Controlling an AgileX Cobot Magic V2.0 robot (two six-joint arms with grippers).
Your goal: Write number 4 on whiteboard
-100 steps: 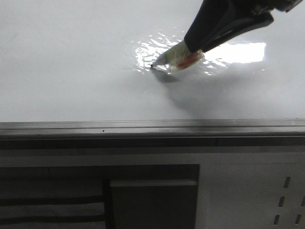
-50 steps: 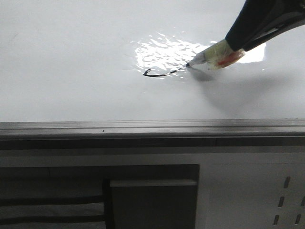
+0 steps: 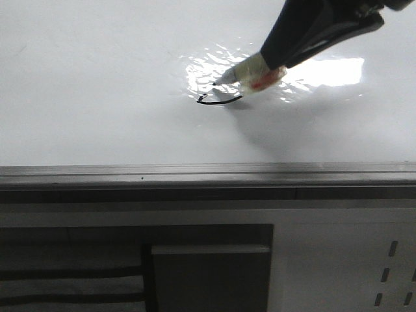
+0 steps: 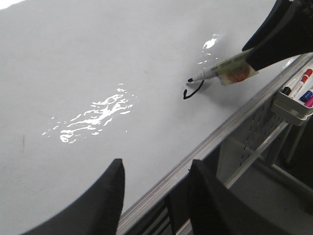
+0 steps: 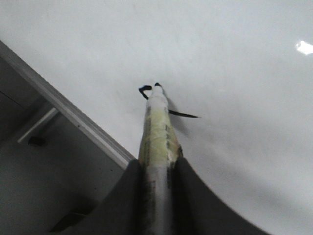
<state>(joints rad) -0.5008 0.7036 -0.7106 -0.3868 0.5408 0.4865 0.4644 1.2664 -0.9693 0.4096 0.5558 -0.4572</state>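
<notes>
The whiteboard (image 3: pixel 97 78) is a glossy white surface filling the upper front view. Of the number 4 I see only one black stroke (image 3: pixel 220 101): a small hook with a line running right from it. My right gripper (image 3: pixel 273 62) is shut on a tape-wrapped marker (image 3: pixel 250 75). The marker's black tip sits just above the stroke, near its hook end; whether it touches the board is unclear. In the right wrist view the marker (image 5: pixel 157 132) runs out between the fingers toward the stroke (image 5: pixel 183 114). My left gripper (image 4: pixel 156 164) hangs open over the board's edge, holding nothing.
A grey metal rail (image 3: pixel 195 172) bounds the board's near edge, with a dark cabinet panel (image 3: pixel 208 273) below it. A small tray of spare markers (image 4: pixel 296 95) hangs past the rail. A bright glare patch (image 3: pixel 331 70) lies behind the marker.
The marker swept right from a bare spot, leaving the hooked stroke, then came back left. Its tip is now just above the stroke, near its left end. The left gripper's motion cannot be judged.
</notes>
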